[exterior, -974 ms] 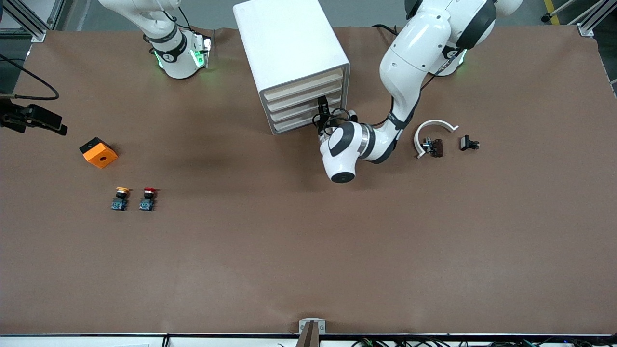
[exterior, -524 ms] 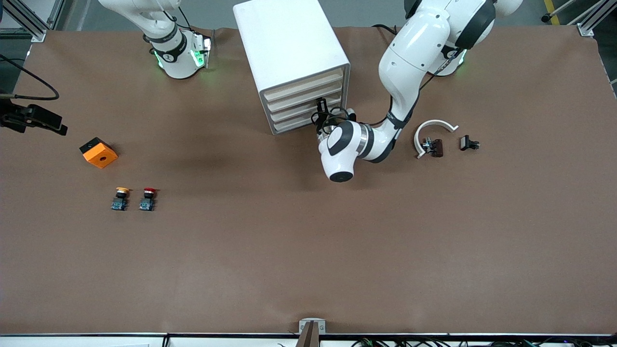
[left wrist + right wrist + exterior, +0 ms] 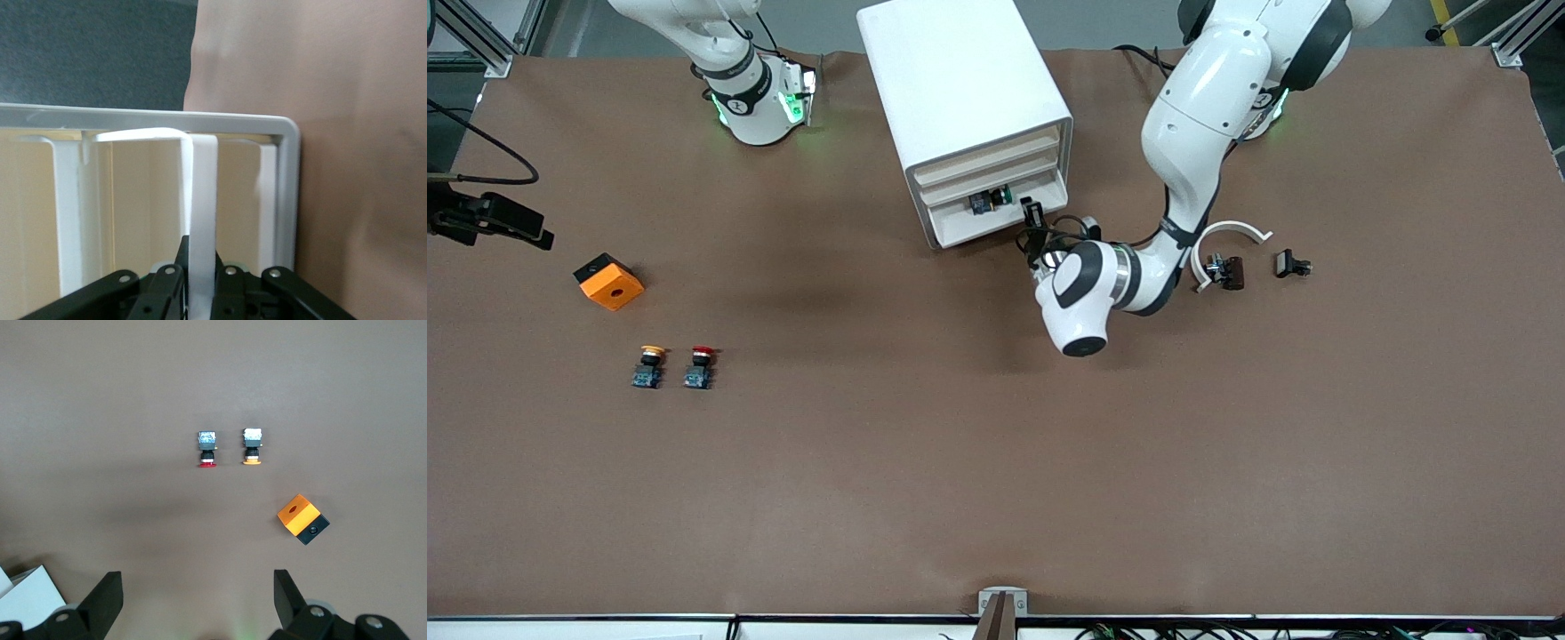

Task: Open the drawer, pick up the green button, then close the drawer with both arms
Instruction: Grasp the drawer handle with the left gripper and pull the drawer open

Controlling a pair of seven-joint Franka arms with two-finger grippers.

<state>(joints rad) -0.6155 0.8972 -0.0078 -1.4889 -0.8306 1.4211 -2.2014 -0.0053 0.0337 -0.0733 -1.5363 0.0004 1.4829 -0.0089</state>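
Note:
One of the lower drawers (image 3: 996,224) of the white cabinet (image 3: 960,80) stands pulled partway out. The green-capped button (image 3: 989,199) lies on its side in the tray. My left gripper (image 3: 1033,213) is shut on the drawer's front edge at the end toward the left arm. In the left wrist view its black fingers (image 3: 167,287) pinch the white strip of the drawer front (image 3: 203,193). The right gripper (image 3: 198,587) hangs open and empty high over the table toward the right arm's end, and that arm waits.
A yellow-capped button (image 3: 648,366) and a red-capped button (image 3: 700,366) stand side by side toward the right arm's end, with an orange block (image 3: 609,281) farther from the camera. Beside the left arm lie a white curved piece (image 3: 1227,236) and small dark parts (image 3: 1291,264).
The left gripper closed on the drawer front and drew it out toward the front camera. The green button inside came into sight. The right arm has not moved.

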